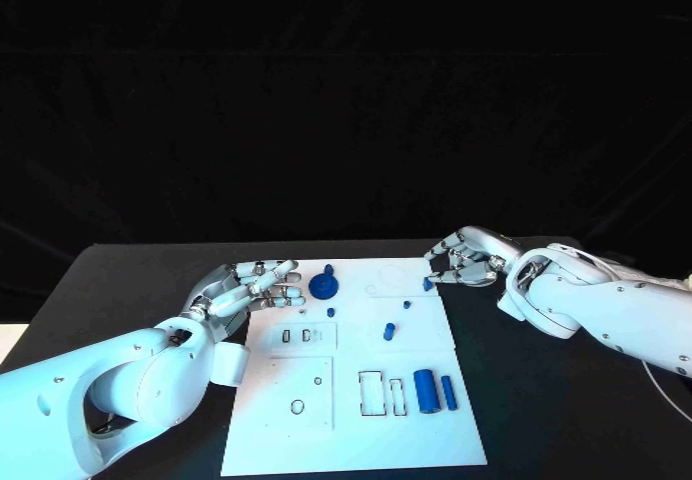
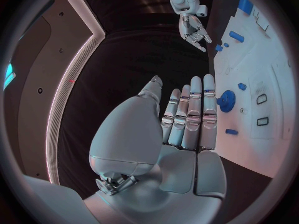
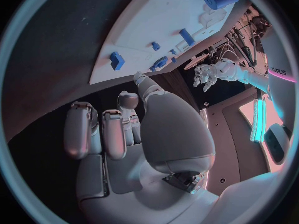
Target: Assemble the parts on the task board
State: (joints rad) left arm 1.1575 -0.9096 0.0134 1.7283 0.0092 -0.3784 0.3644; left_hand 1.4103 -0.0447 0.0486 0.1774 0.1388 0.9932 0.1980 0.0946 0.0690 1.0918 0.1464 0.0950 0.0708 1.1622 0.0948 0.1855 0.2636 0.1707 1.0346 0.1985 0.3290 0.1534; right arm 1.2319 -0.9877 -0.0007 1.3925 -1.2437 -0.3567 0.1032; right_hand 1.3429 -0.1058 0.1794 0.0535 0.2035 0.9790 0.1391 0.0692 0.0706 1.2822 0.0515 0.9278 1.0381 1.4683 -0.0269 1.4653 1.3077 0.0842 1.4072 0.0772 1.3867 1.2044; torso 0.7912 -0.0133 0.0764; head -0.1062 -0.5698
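Task board (image 1: 361,420), white plate mid-table w/ blue parts (image 1: 426,388) on it (gear near top edge). Left hand (image 1: 245,285) flat, fingers straight, empty. Right hand (image 1: 464,258) curled beside board's far corner; grasp unclear.

The left silver many-fingered hand (image 2: 187,117) has its fingers stretched out straight and close together, holding nothing, beside the white plate task board (image 2: 274,59). Just past the fingertips a round blue gear-like part (image 2: 226,100) sits on the board. The right silver hand (image 2: 194,33) hovers over the black surface (image 2: 131,59) at the board's far edge, near a small blue piece (image 2: 219,48).

task board (image 1: 353,410) mid-table | gear part (image 1: 325,287) far-left (by left hand (image 1: 245,285)) | cylinders (image 1: 427,389) near-right
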